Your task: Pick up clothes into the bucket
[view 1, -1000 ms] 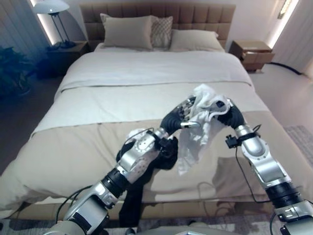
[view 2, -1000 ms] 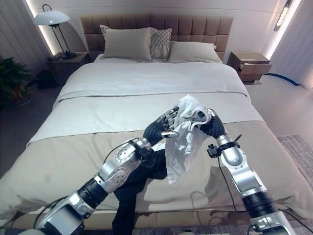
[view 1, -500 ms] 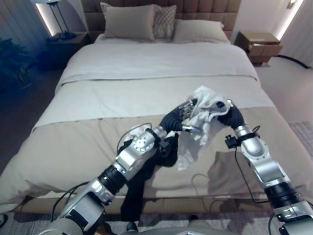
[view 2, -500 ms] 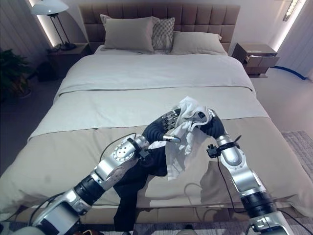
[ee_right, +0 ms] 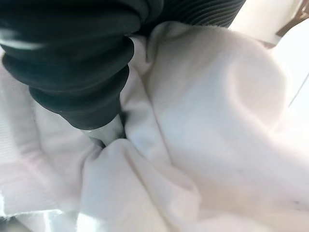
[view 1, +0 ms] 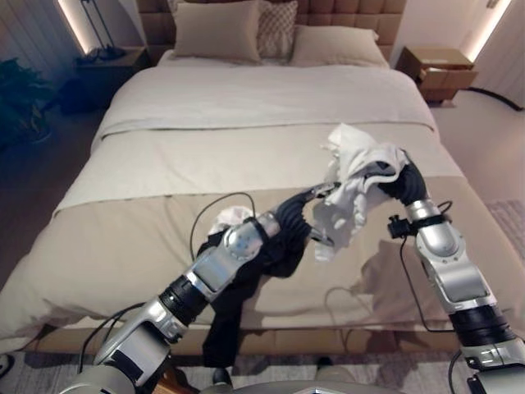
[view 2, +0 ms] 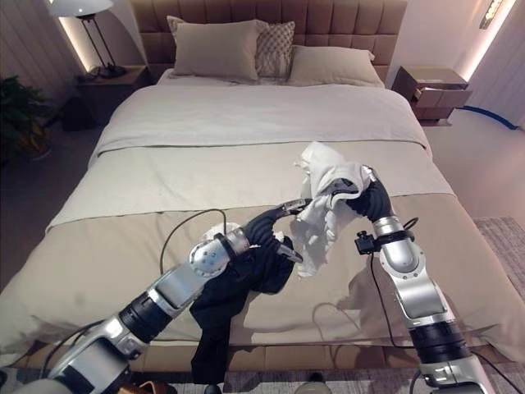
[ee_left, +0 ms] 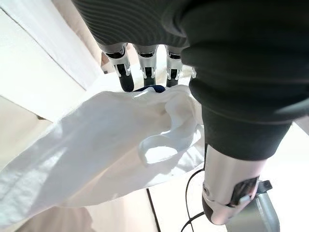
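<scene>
— Above the bed (view 1: 164,156), what does the right hand (view 2: 371,197) grip?
— White garment (view 2: 326,193), bunched in its curled fingers and lifted; cloth hides most of them.
— And the left hand (view 2: 283,220)?
— Fingers straight, just beside the hanging cloth, touching its edge.
— Anything underneath?
— Dark clothing (view 2: 238,283) under the left forearm, draping over the bed's edge. Pillows (view 2: 213,49) lie well beyond both hands.

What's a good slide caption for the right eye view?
Right robot hand lifts white cloth above bed; left robot hand beside it.
</scene>
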